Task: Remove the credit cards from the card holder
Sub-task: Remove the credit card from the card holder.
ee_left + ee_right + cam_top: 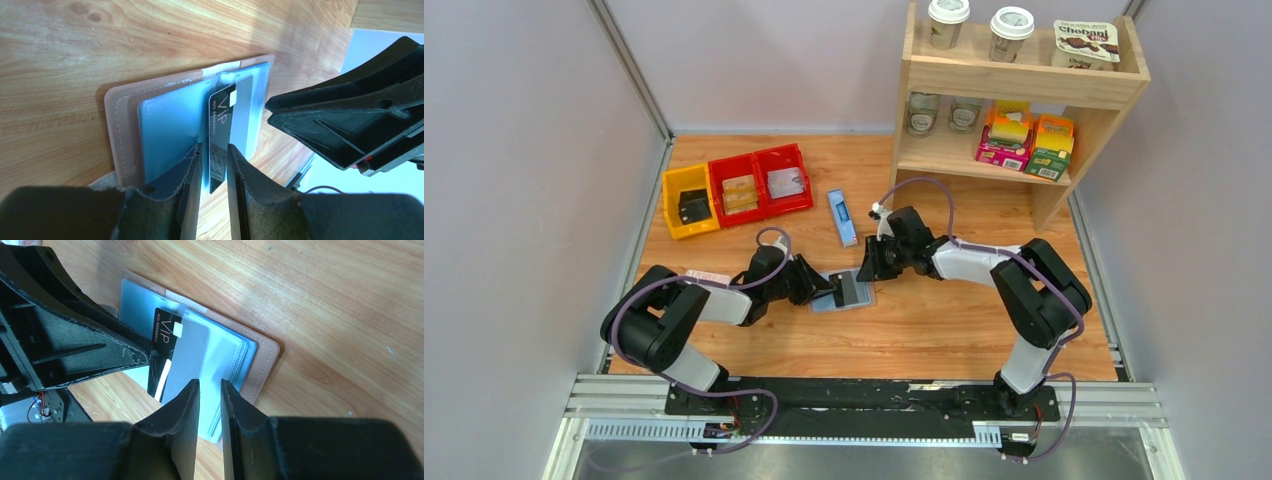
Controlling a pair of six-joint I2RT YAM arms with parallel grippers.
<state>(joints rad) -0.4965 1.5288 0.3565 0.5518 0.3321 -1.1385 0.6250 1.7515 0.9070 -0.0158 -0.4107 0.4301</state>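
Observation:
The card holder [826, 303] lies open on the table, tan outside [120, 130] with pale blue pockets inside. It also shows in the right wrist view [262, 360]. A black credit card [220, 115] marked VIP sticks partly out of a frosted pocket, and shows in the top view [854, 290] and the right wrist view [162, 330]. My left gripper [215, 147] has its jaws close together with the card's near corner between them. My right gripper [210, 381] has its jaws almost together over the holder's blue pockets at its far edge [867, 272].
A long narrow blue box [842, 217] lies behind the holder. A yellow bin [689, 203] and two red bins [762, 182] stand at the back left. A wooden shelf [1014, 80] with cups and boxes stands at the back right. A pink-and-white packet [707, 276] lies by my left arm.

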